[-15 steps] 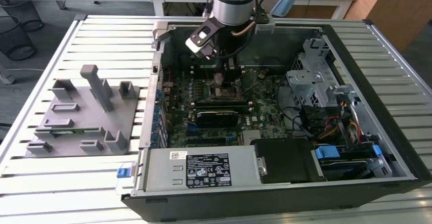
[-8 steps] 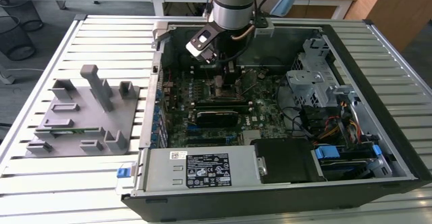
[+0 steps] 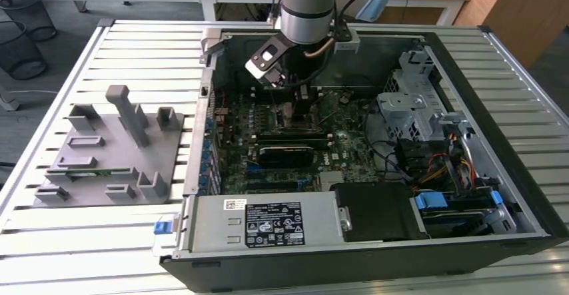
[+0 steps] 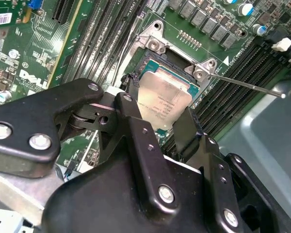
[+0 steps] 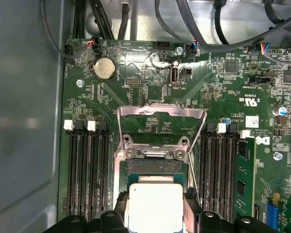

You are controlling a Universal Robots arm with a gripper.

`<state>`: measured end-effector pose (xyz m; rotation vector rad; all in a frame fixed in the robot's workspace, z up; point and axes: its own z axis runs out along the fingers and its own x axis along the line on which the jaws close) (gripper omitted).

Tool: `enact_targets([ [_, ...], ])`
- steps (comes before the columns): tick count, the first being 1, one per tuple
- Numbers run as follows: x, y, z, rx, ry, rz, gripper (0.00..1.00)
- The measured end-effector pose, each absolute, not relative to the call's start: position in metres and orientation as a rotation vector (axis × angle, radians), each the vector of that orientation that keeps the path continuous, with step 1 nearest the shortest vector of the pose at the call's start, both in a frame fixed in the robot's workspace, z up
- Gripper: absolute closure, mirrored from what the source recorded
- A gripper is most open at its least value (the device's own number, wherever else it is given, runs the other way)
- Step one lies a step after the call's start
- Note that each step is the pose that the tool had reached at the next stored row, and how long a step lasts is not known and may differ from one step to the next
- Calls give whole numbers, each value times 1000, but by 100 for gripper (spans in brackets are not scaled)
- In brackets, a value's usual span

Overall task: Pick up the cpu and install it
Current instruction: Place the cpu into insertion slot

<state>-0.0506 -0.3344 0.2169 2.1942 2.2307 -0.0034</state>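
The cpu (image 4: 167, 97) is a flat square chip with a silver-grey top, seen again in the first wrist view (image 5: 154, 206). It sits between the two black fingers (image 4: 130, 104) of my gripper (image 4: 160, 109), which is shut on its opposite edges. The chip hangs right over the open motherboard socket (image 5: 157, 167), level with it or just above; I cannot tell whether it touches. The socket's metal load plate (image 5: 160, 121) stands flipped up, and its thin lever (image 4: 247, 86) sticks out to the side. In the exterior view my gripper (image 3: 298, 102) reaches down into the open computer case.
Memory slots (image 5: 87, 170) flank the socket on both sides. Cables (image 5: 203, 29) run along the board's edge. A power supply (image 3: 266, 222) and drive cage (image 3: 409, 102) fill the case (image 3: 462, 62). A grey tray of blocks (image 3: 106, 155) stands on the slatted table at the exterior view's left.
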Motion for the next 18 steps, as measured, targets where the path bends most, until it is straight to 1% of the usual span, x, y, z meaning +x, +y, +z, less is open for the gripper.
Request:
enact_targets([
  [18,-50,-334,203,2200,2225,-3,47],
])
